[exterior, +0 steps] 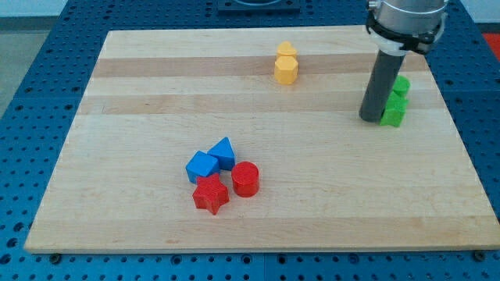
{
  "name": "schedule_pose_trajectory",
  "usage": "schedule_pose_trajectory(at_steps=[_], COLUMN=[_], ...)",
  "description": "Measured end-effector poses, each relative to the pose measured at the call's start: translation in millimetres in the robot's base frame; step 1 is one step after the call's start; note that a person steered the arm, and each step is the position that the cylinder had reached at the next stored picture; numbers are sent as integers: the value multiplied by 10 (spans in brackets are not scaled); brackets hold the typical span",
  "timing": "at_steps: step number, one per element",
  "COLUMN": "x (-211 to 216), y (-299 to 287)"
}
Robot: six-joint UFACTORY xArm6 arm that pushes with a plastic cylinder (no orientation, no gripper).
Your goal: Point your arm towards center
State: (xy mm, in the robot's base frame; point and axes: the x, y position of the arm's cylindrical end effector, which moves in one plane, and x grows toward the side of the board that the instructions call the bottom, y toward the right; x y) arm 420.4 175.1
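Nearest the view's bottom: red star-shaped block [210,193], red cylinder block [245,179], two blue blocks [211,161] clustered on the pale wooden bench [133,133]. Yellow blocks [287,64] near top centre. My tip [369,119] at the right, touching green blocks [395,101]. No fingers on this rod.

My arm enters from view's top right, about 1 o'clock from board centre. Dark rod hangs upright below silver collar. My tip [370,119] rests on board surface.
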Motion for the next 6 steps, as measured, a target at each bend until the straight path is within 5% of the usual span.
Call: schedule_pose_trajectory(at_steps=[2, 4, 6], x=[0, 37, -471], y=[187, -741, -1917])
